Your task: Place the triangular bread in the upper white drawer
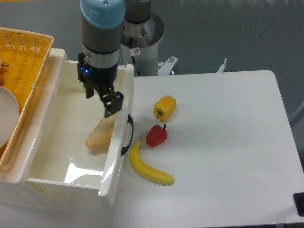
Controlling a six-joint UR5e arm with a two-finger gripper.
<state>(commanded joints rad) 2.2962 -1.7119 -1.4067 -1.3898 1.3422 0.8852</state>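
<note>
The triangular bread (100,133), a tan wedge, lies tilted inside the upper white drawer (53,142), leaning against the inside of its front wall by the black handle (127,135). The drawer is pulled out and open at the top. My gripper (100,105) hangs over the drawer just above the bread's upper tip. Its fingers stand apart, and the nearer finger (112,105) is close to the bread; I cannot tell whether it touches it.
A yellow woven basket (23,52) with a white dish (6,114) sits left of the drawer. On the table to the right of the drawer lie a yellow pepper (164,107), a red pepper (156,135) and a banana (149,168).
</note>
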